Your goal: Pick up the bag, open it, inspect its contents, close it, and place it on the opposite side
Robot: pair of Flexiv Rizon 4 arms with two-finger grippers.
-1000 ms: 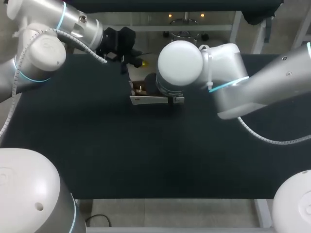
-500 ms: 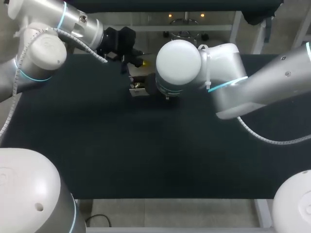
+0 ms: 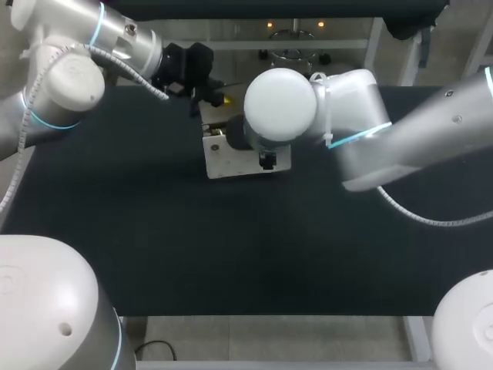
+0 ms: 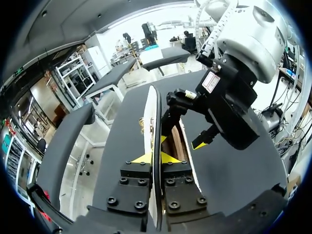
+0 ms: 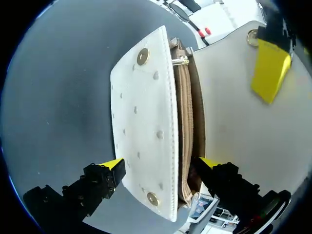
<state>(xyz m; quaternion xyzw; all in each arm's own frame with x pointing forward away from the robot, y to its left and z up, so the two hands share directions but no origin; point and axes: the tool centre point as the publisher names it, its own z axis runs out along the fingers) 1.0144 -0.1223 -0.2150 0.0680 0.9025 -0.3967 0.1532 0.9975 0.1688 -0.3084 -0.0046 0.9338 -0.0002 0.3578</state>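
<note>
A white studded bag (image 3: 231,158) stands on the black table (image 3: 154,231) at the far middle. In the right wrist view the bag (image 5: 141,122) gapes at its top, showing a tan lining and zip. My left gripper (image 3: 219,99) is behind it, and in its own view that gripper (image 4: 157,158) is shut on the thin upright flap of the bag (image 4: 150,112). My right gripper (image 5: 161,165) is open over the bag, one yellow fingertip (image 5: 112,165) outside the front panel and the other past the lining. My right arm's wrist joint hides part of the bag from above.
The table's wide front half lies between the bag and the near edge. My right arm's large white joint (image 3: 281,104) hangs over the bag's right end. The left arm (image 3: 92,54) comes in along the far left edge.
My right gripper has opened and let go of the bag's front. In the head view the bag now shows a broad white face where only a narrow strip showed before. The left gripper keeps its hold.
</note>
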